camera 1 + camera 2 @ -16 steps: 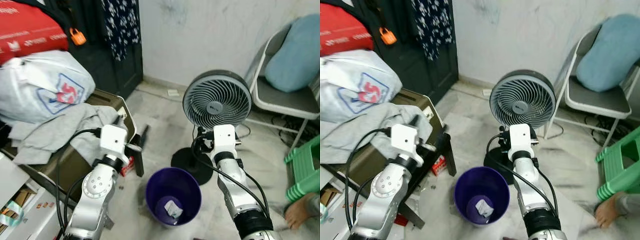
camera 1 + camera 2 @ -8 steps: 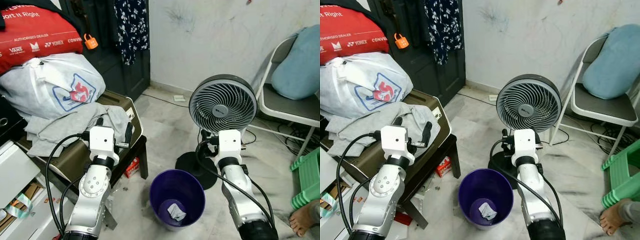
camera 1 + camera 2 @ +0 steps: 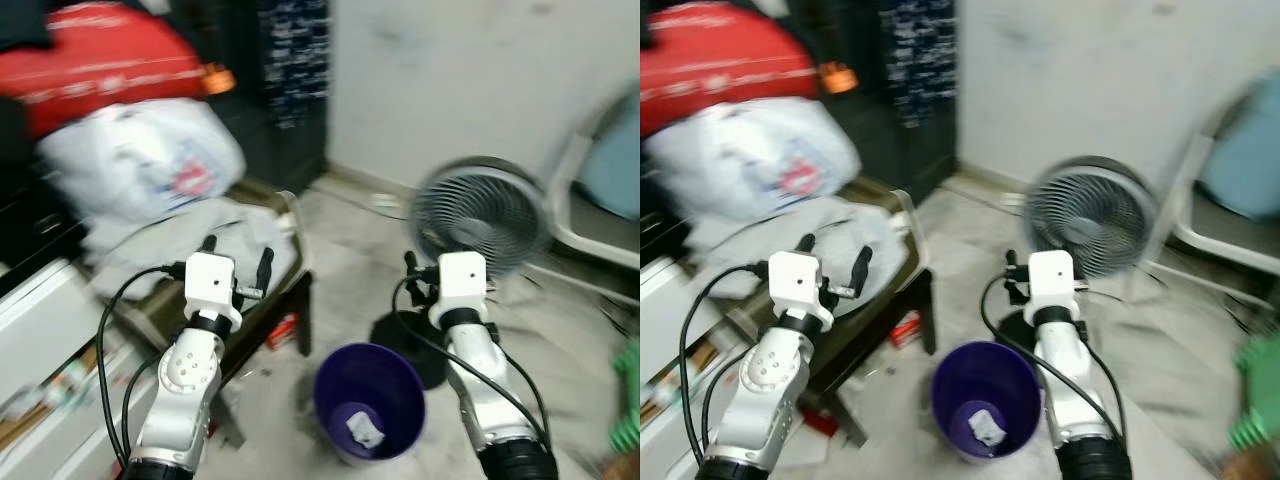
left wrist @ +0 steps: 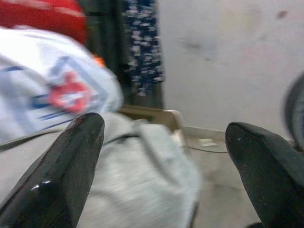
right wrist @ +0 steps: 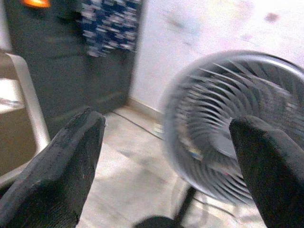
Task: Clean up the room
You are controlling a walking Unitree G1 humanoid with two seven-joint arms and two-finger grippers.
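The picture is blurred by motion. A purple bin (image 3: 368, 400) stands on the floor between my two arms, with a crumpled white paper (image 3: 364, 432) at its bottom. A grey garment (image 3: 200, 235) lies over a brown suitcase on the low dark table on my left. My left gripper (image 4: 164, 126) is open, raised in front of the garment and holding nothing. My right gripper (image 5: 166, 121) is open too, held up in front of the grey fan (image 3: 480, 215), with nothing between its fingers.
A white plastic bag (image 3: 140, 165) and a red bag (image 3: 110, 70) are piled behind the garment. White drawers (image 3: 40, 330) stand at the far left. A small red box (image 3: 285, 330) lies under the table. A chair (image 3: 590, 210) and a green stool (image 3: 628, 400) are on the right.
The whole picture has slid to the right and gone blurry, so the camera is turning left. Both arms keep the same raised pose with open fingers.
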